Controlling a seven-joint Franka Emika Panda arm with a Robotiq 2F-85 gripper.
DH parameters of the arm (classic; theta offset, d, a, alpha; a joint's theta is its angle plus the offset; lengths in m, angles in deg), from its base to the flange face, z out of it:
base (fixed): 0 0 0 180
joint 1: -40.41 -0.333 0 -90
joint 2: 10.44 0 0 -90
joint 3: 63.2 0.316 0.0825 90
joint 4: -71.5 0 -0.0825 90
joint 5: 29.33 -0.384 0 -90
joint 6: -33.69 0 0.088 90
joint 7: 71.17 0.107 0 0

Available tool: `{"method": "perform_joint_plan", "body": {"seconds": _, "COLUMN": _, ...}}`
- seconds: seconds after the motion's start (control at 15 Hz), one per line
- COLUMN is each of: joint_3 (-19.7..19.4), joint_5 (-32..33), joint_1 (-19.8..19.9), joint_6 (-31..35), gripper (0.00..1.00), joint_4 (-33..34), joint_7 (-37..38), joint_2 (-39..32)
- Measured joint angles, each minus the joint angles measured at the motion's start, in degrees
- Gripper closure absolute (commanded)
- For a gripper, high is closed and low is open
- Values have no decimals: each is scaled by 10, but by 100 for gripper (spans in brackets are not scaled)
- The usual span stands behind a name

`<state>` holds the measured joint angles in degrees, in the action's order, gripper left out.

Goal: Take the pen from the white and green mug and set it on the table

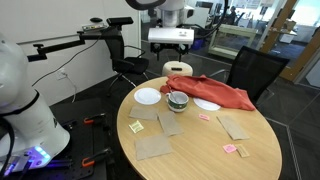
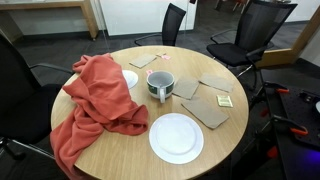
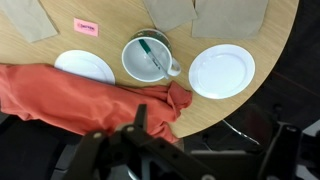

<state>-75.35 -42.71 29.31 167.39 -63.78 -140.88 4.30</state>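
Observation:
The white and green mug (image 3: 148, 58) stands upright near the middle of the round wood table (image 3: 215, 115). It shows in both exterior views (image 1: 178, 100) (image 2: 160, 85). The dark green pen (image 3: 151, 53) leans inside the mug, seen clearly only in the wrist view. My gripper (image 1: 170, 42) hangs high above the far side of the table, well apart from the mug. In the wrist view its dark fingers (image 3: 212, 140) sit blurred at the bottom, spread wide and empty.
A red cloth (image 2: 95, 100) lies beside the mug. Two white plates (image 3: 84, 66) (image 3: 221, 70) flank the mug. Brown mats (image 1: 155, 148) and small packets (image 1: 230, 148) lie on the table. A tan cylinder (image 1: 178, 69) stands behind the cloth. Black chairs (image 2: 250, 30) ring the table.

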Motion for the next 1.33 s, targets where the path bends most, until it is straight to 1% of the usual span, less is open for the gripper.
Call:
{"method": "perform_joint_plan", "body": {"seconds": 0.4, "joint_3": 3, "joint_5": -3, "joint_1": 2, "joint_6": 0, "gripper": 0, "joint_4": 5, "joint_7": -10, "joint_2": -5}}
{"method": "perform_joint_plan", "body": {"seconds": 0.53, "joint_3": 7, "joint_5": -20, "joint_1": 5, "joint_6": 22, "gripper": 0, "joint_4": 4, "joint_7": -40, "joint_2": -11}}
{"method": "perform_joint_plan", "body": {"seconds": 0.67, "joint_3": 8, "joint_5": -48, "joint_1": 5, "joint_6": 58, "gripper": 0, "joint_4": 4, "joint_7": -105, "joint_2": -29}}
{"method": "perform_joint_plan", "body": {"seconds": 0.8, "joint_3": 5, "joint_5": -87, "joint_1": 0, "joint_6": 86, "gripper": 0, "joint_4": 8, "joint_7": -197, "joint_2": -54}}
{"method": "perform_joint_plan", "body": {"seconds": 0.93, "joint_3": -1, "joint_5": -130, "joint_1": -13, "joint_6": 91, "gripper": 0, "joint_4": 19, "joint_7": -288, "joint_2": -81}}
{"method": "perform_joint_plan", "body": {"seconds": 1.07, "joint_3": -4, "joint_5": -178, "joint_1": -24, "joint_6": 85, "gripper": 0, "joint_4": 37, "joint_7": -378, "joint_2": -110}}
{"method": "perform_joint_plan", "body": {"seconds": 1.13, "joint_3": 3, "joint_5": -200, "joint_1": -19, "joint_6": 74, "gripper": 0, "joint_4": 47, "joint_7": -423, "joint_2": -126}}
{"method": "perform_joint_plan", "body": {"seconds": 1.2, "joint_3": 15, "joint_5": -212, "joint_1": -8, "joint_6": 58, "gripper": 0, "joint_4": 59, "joint_7": -461, "joint_2": -141}}
{"method": "perform_joint_plan", "body": {"seconds": 1.33, "joint_3": 39, "joint_5": -213, "joint_1": 20, "joint_6": 15, "gripper": 0, "joint_4": 87, "joint_7": -517, "joint_2": -173}}
